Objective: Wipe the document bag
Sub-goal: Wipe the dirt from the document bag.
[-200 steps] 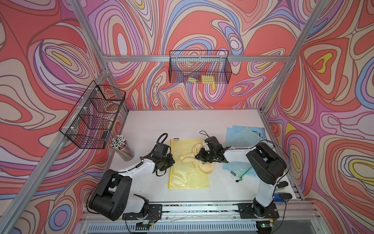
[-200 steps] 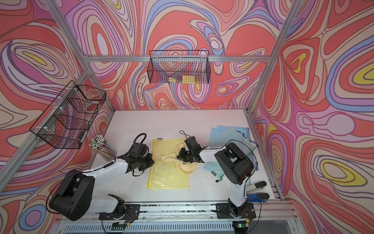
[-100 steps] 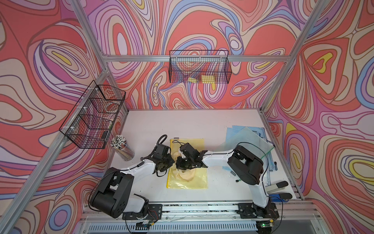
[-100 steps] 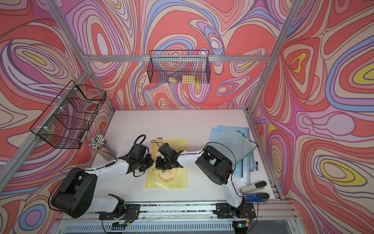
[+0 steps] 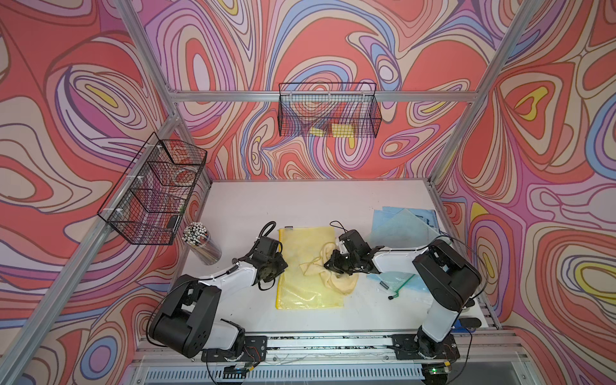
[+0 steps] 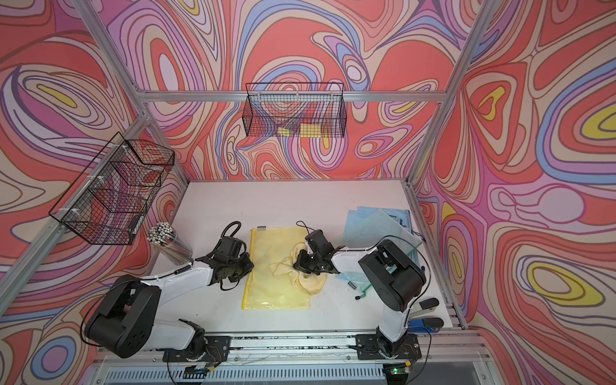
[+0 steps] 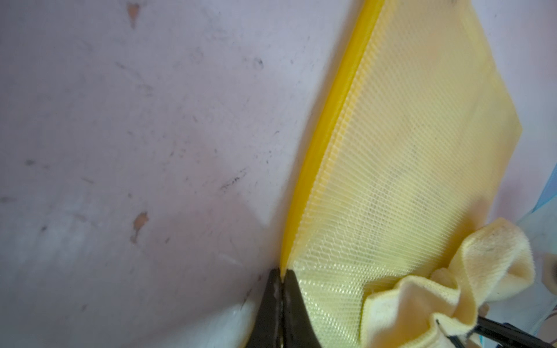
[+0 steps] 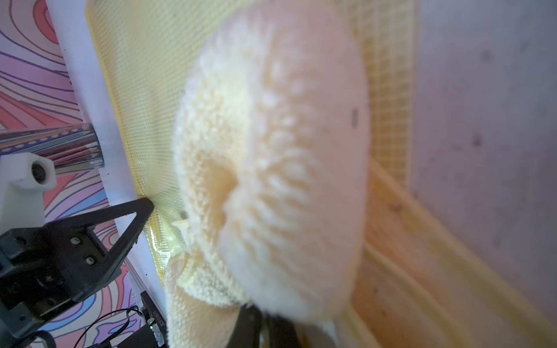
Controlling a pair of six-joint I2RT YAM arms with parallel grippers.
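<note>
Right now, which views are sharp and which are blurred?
Right wrist: the cloth fills the frame, too close, blurred. Left wrist: the document bag mesh is crisp, the left claw softer at the frame's edge. Both top views: evenly lit and sharp across the table, with no glare.

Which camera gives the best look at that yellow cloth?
The top views: in both, the cloth lies partly on the document bag, gripped by the right gripper. The right wrist view gives a blurred close-up; the left wrist view catches one end.
</note>
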